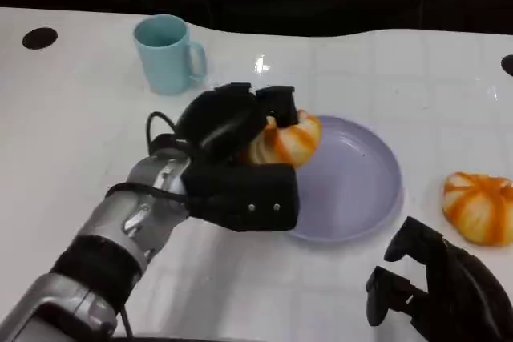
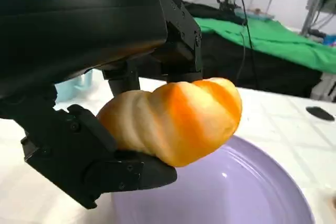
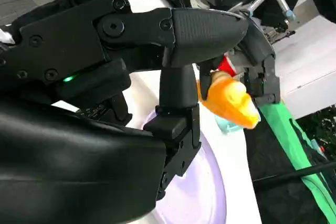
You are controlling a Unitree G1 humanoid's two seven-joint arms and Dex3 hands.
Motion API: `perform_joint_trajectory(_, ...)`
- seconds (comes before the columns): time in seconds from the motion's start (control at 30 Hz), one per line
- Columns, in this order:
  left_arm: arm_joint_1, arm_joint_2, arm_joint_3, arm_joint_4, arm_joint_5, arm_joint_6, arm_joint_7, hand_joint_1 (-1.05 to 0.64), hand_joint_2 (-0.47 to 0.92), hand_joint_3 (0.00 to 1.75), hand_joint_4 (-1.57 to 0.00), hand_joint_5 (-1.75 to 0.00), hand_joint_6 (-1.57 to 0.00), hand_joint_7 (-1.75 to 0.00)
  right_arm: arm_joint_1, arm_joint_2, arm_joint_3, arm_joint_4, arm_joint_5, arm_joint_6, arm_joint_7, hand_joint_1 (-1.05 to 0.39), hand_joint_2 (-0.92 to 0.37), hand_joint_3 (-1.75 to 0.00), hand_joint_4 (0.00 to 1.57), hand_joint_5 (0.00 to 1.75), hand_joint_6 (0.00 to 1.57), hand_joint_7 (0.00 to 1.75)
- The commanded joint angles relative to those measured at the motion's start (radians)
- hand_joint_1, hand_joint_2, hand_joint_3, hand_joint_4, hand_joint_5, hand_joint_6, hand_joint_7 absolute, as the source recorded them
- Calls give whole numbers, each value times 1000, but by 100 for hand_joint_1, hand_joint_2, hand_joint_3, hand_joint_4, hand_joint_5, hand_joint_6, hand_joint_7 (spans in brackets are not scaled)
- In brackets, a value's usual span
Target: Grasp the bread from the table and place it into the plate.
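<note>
Below and just beyond the left hand [image 1: 232, 162]: a white tiled table [image 1: 72, 142], then a lavender plate [image 1: 361, 190] with its near rim under the fingertips. Held in that left hand, clear of the plate's surface: the bread [image 1: 287, 140], an orange-and-cream ridged roll, clamped between fingers [image 2: 178, 35] over its top and a lower digit under its base, sticking out past the fingertips over the plate's left edge. Likely light and soft, judging by the puffy lobes; probably springy rather than brittle, with a glazed crust that could slide a little under hard plastic pads. Best taken across the broad middle, top against bottom, as done here, with gentle pressure so as not to crush the ridges. Beyond the left hand, farther back on the table: a pale blue mug [image 1: 167, 54]. Just beside the right hand [image 1: 437, 286], toward the far side: a second, similar bread [image 1: 479, 207] lying on the table outside the plate. Right hand low at the table's near edge, holding nothing, fingers loosely apart and part curled. Smallest, off at the far corner: a black round mark [image 1: 39, 38].
</note>
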Motion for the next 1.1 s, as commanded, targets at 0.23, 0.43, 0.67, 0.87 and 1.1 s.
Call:
perform_joint_trajectory(0.23, -99, -66, -33, 102, 12, 48, -76, -26, 61, 98, -82, -175, -64, -169, 2, -16, -7, -4, 1, -11, 12, -56, -92, -47, 76, 175, 51, 175)
perform_joint_trajectory(0.43, -132, -103, -60, 182, 32, 36, -13, -23, 64, 93, -78, -175, -61, -174, 7, -14, -2, -15, -6, -6, -1, -56, -92, -48, 76, 175, 51, 175)
perform_joint_trajectory(0.67, -168, -140, -67, 270, 30, 27, 14, -27, 78, 41, -68, -138, -69, -89, 11, -13, 4, -11, -14, -29, 10, -55, -92, -51, 76, 175, 50, 175)
perform_joint_trajectory(0.87, -200, -124, -110, 286, 52, 24, -83, -54, 92, 34, -15, -78, -29, -26, 11, -11, 8, -13, -21, -31, 3, -56, -92, -50, 77, 175, 51, 175)
perform_joint_trajectory(1.1, -208, -114, -129, 262, 61, 45, -138, -85, 92, 54, 0, -34, -11, -15, 4, -10, 2, -6, -6, -22, 8, -55, -92, -50, 77, 175, 51, 175)
